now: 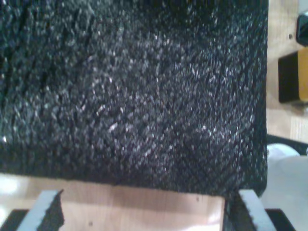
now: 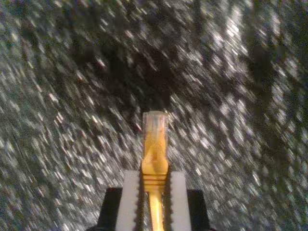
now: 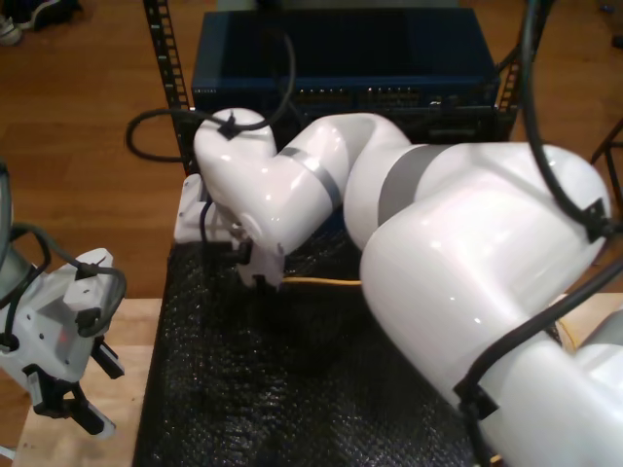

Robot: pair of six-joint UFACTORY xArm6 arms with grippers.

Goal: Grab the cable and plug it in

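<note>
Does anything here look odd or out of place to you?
Nothing stands out. My second gripper holds the cable straight, its clear plug intact, over the black mat. My first gripper is open at the mat's edge.

The mat (image 3: 282,389) lies on the counter (image 3: 122,389), with the rack (image 3: 341,63) behind it. The cable (image 3: 321,283) runs over the mat.

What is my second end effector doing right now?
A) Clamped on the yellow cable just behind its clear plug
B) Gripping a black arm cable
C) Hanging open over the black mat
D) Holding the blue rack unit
A: in the second wrist view, my second end effector is shut on the cable, its clear plug sticking out over the black mat.
</note>
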